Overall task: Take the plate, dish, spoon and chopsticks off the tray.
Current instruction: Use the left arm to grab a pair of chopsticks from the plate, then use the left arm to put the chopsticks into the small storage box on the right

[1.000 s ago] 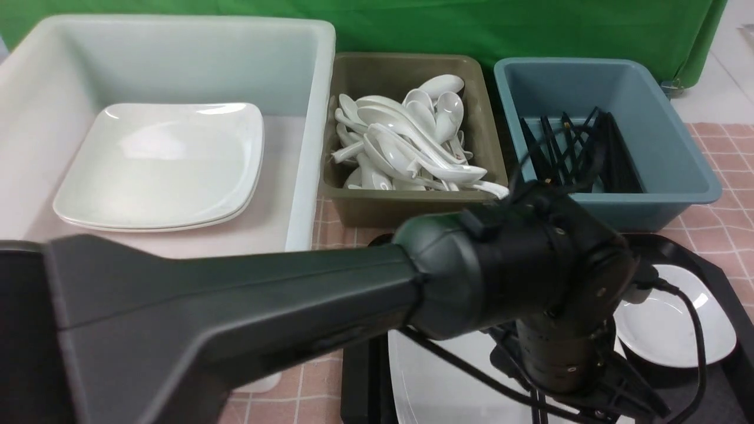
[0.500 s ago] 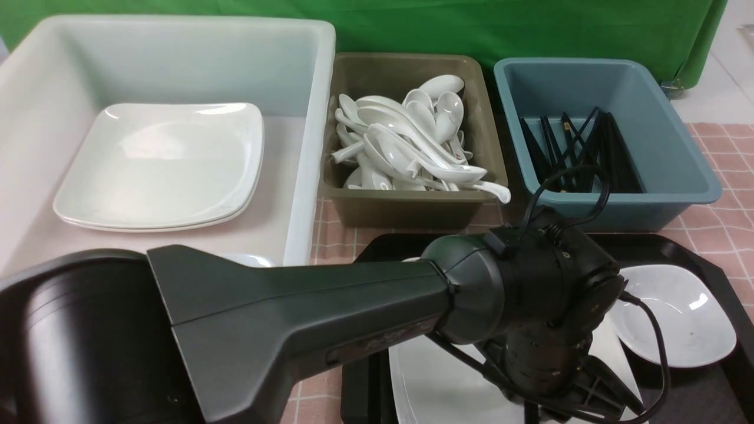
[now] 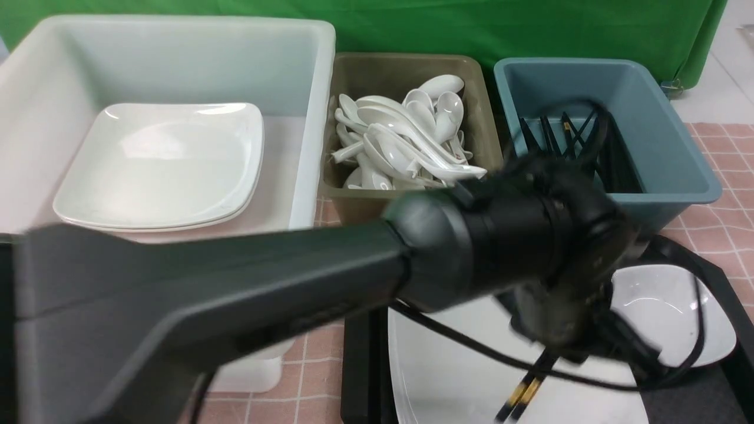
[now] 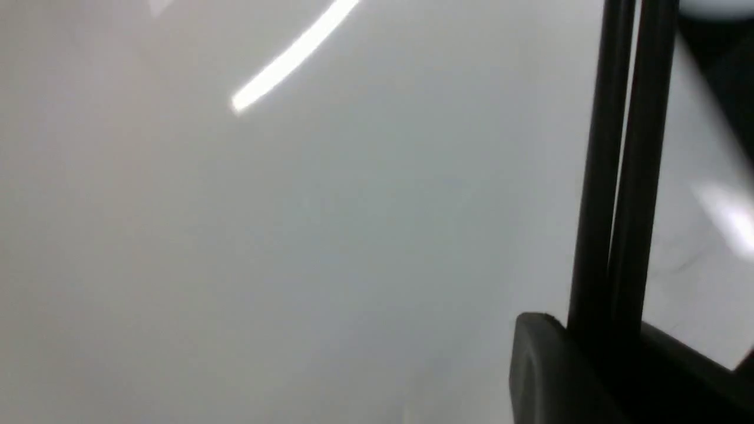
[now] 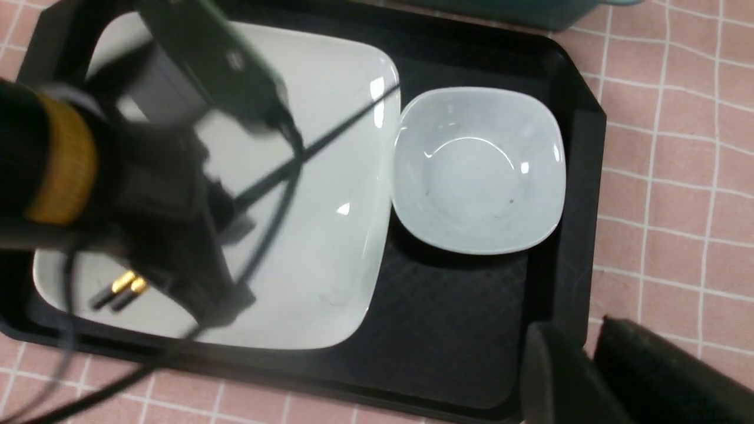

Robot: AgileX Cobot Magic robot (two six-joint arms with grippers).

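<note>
Left tool [image 4: 608,352]: pinching chopsticks [image 4: 624,176]. Pair side by side, tilted, gold-banded ends hanging lowest below tool. Plate [image 4: 235,235] directly beneath tool, lying on tray [image 5: 459,330]. Dish [image 5: 477,171] on same tray, just beside plate, off to tool's right. Right tool [image 5: 592,377]: over bench [image 5: 677,147], just outside tray rim, well apart from dish and plate. Its fingers sit close together with nothing between; cannot tell if fully pressed together.

Left arm [image 3: 235,282], chopsticks [image 4: 604,176] in grip, hangs across the plate [image 5: 336,253], barring it; dish [image 5: 477,171] uncovered from above, bare tray [image 5: 453,330] floor just beside it.
</note>
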